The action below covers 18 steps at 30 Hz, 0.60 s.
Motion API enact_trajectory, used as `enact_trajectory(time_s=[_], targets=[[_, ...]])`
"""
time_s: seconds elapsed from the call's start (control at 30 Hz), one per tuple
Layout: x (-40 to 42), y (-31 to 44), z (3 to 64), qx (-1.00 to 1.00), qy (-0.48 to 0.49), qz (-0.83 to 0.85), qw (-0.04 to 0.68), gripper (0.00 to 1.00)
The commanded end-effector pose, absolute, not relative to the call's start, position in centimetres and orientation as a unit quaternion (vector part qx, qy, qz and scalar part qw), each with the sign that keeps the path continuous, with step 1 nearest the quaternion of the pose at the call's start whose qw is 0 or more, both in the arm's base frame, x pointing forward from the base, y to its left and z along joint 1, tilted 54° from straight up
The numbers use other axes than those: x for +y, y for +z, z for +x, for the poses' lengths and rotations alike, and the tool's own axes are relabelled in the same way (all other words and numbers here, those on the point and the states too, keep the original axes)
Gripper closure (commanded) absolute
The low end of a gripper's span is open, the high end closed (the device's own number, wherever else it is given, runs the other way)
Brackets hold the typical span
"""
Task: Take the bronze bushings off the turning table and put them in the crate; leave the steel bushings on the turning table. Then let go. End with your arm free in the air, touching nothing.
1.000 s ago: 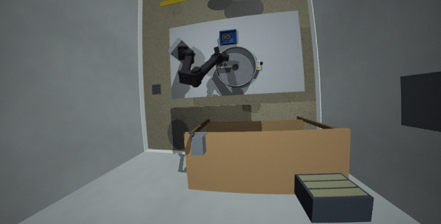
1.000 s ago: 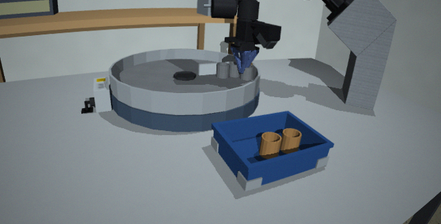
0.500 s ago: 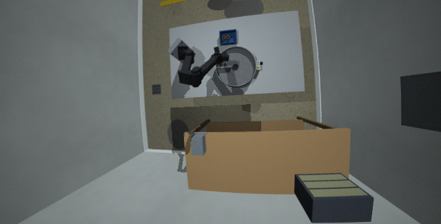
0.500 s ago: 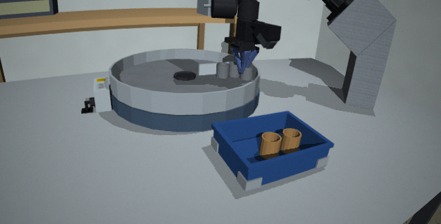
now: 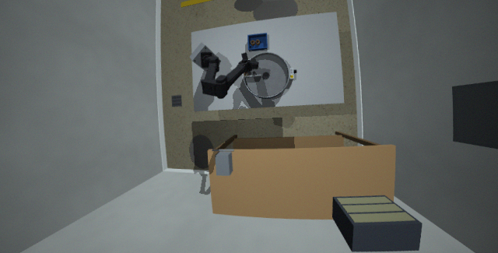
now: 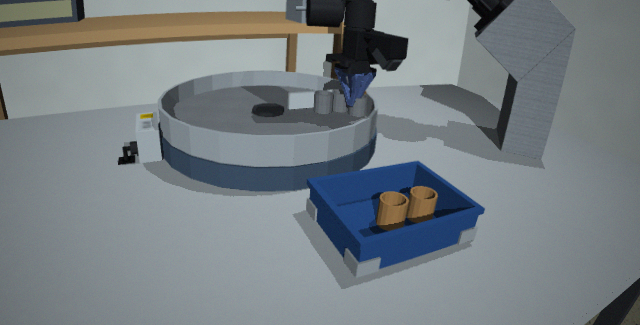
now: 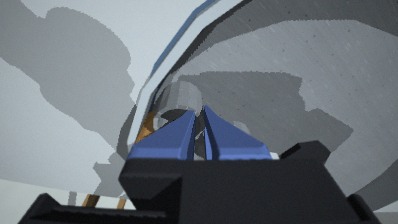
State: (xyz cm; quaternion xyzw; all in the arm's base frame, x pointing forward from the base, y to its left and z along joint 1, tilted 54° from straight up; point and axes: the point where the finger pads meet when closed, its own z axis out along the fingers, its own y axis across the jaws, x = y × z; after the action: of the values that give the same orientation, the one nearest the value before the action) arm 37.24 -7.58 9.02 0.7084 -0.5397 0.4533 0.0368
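Observation:
My gripper (image 6: 351, 104) (image 7: 199, 111) is low over the rim side of the turning table (image 5: 276, 86) (image 6: 280, 150) (image 7: 320, 45). Its blue fingers are nearly together, shut on what looks like the wall of a steel bushing (image 6: 359, 108) (image 7: 180, 95); the fingers partly cover it. Another steel bushing (image 6: 323, 101) stands beside it, and more are partly hidden behind the fingers. A bronze bushing (image 7: 146, 127) shows beside the left finger, close to the rim, mostly hidden. Two bronze bushings (image 5: 252, 43) (image 6: 393, 210) stand upright in the blue crate (image 5: 262, 46) (image 6: 420, 240).
The turning table's raised rim (image 7: 145, 105) is close to the fingers. A white plate (image 6: 300, 100) stands by the steel bushings. A white control box (image 5: 292, 74) (image 6: 149, 137) is at the turning table's far side from the arm. The grey arm mount (image 6: 530, 65) stands behind the crate.

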Motion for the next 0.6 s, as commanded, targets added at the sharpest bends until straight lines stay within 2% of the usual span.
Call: enact_trajectory(time_s=[0.0,0.57], targets=[[-8.0,9.2,37.3,-0.539,0.457,0.707,0.043,1.0],[-5.7,11.2,35.6,-0.538,0.458,0.707,0.031,1.0]])
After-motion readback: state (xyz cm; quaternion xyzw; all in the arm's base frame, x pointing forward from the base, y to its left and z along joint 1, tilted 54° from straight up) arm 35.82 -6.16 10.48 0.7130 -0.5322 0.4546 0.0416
